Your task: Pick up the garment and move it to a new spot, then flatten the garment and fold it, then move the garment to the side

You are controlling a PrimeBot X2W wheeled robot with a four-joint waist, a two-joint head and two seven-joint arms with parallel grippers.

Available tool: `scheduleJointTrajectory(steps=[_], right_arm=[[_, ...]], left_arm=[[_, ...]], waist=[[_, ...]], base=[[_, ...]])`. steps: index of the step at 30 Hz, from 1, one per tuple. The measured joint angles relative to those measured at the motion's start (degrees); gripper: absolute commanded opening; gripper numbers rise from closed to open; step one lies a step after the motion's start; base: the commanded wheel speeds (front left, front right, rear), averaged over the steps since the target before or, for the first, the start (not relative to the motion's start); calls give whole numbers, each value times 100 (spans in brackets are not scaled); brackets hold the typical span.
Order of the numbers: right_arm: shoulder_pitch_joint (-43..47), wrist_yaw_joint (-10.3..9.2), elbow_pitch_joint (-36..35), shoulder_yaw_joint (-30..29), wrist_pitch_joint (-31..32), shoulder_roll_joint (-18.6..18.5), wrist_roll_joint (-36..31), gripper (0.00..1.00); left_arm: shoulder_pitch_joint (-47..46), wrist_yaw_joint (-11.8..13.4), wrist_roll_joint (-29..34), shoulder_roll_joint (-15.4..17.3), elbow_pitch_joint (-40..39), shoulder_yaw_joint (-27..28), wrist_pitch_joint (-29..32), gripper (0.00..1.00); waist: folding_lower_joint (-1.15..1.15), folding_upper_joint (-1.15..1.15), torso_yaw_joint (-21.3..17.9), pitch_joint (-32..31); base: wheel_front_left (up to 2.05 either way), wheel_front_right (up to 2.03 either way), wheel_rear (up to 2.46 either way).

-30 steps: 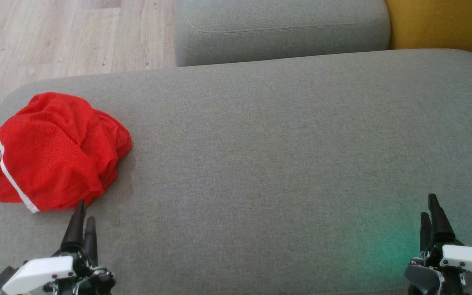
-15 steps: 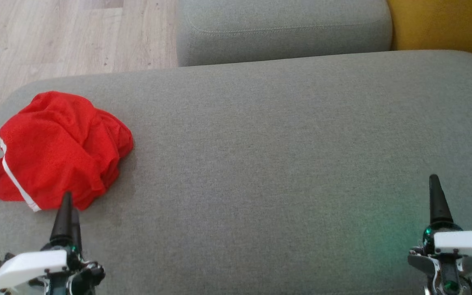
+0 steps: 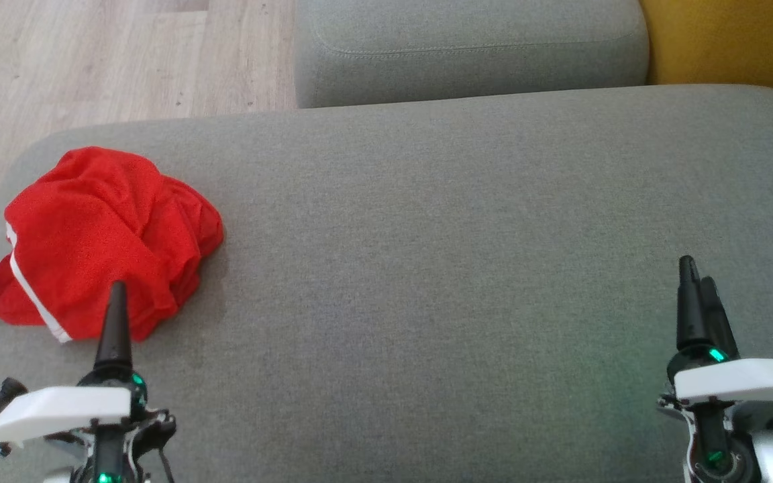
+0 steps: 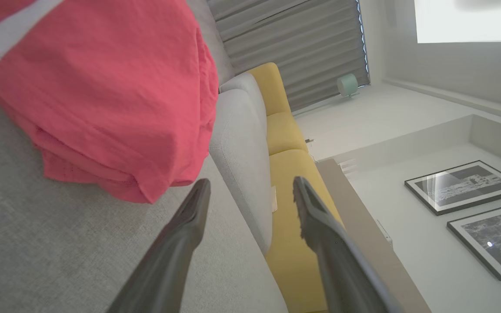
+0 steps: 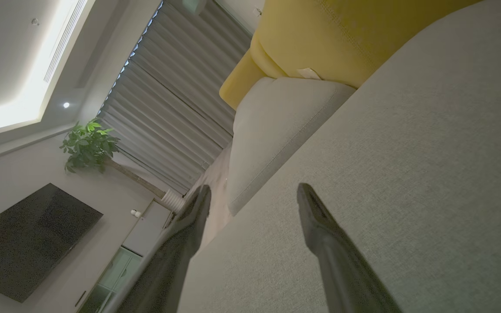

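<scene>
A crumpled red garment (image 3: 101, 235) with a white stripe lies at the left end of the grey couch seat (image 3: 440, 235). My left gripper (image 3: 118, 292) is at the lower left, its tip over the garment's near edge. In the left wrist view this gripper (image 4: 250, 187) is open, and the garment (image 4: 102, 87) lies just ahead of it and to the left, apart from the fingers. Over bare cushion at the lower right, my right gripper (image 3: 695, 275) points up the view. The right wrist view shows this gripper (image 5: 252, 193) open with nothing between the fingers.
A second grey cushion (image 3: 470, 47) stands beyond the seat, with a yellow seat (image 3: 729, 40) at the top right. Wooden floor (image 3: 91, 60) lies past the seat's left and far edges. The seat (image 3: 440, 235) is bare grey fabric right of the garment.
Both grippers have moved forward up the view; the left tip now overlaps the garment's near edge. The camera has shifted slightly. The garment lies as before.
</scene>
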Motion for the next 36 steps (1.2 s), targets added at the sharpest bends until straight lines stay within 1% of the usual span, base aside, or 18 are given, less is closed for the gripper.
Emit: scheduleJointTrajectory(steps=[6, 7, 9, 16, 19, 22, 27, 32, 34, 36], right_arm=[[1, 0, -55, 131, -99, -1, -565, 100], [1, 0, -55, 131, -99, -1, -565, 100], [2, 0, -103, 156, -132, -1, -773, 100], [2, 0, -169, 277, -253, -1, -1455, 100], [2, 0, -181, 320, -301, -1, -1728, 100], [2, 0, -182, 357, -353, -1, -1985, 100], [2, 0, -181, 394, -430, -2, -2423, 100], [2, 0, -182, 431, -502, -2, -2849, 100], [2, 0, -182, 454, -544, -2, -3021, 100], [2, 0, -182, 458, -572, -2, -3177, 100]], left_arm=[[4, 153, 680, 2, -171, -240, -118, 100], [4, 153, 680, 2, -171, -240, -118, 100], [4, 214, 883, 4, -257, -307, -163, 100], [19, 279, 1748, 7, -415, -578, -248, 100], [19, 394, 2009, 12, -480, -676, -301, 100], [18, 423, 2358, 13, -523, -795, -350, 100], [18, 567, 2862, 15, -576, -959, -452, 100], [18, 622, 3418, 19, -591, -1127, -523, 100], [18, 626, 3632, 38, -591, -1178, -548, 100], [16, 698, 3850, 82, -593, -1290, -583, 100]], waist=[[0, 0, 12, -18], [0, 0, 12, -18], [0, 0, 12, -18], [0, 0, -20, -8], [0, 0, -34, 10], [0, 0, -42, 26], [0, 0, -33, 48], [0, 0, -22, 61], [0, 0, -15, 64], [0, 0, -5, 65]], base=[[0, 0, 0], [0, 0, 0], [0, 0, 0], [0, 0, 0], [0, 0, 0], [0, 0, 0], [0, 0, 0], [0, 0, 0], [0, 0, 0], [0, 0, 0]])
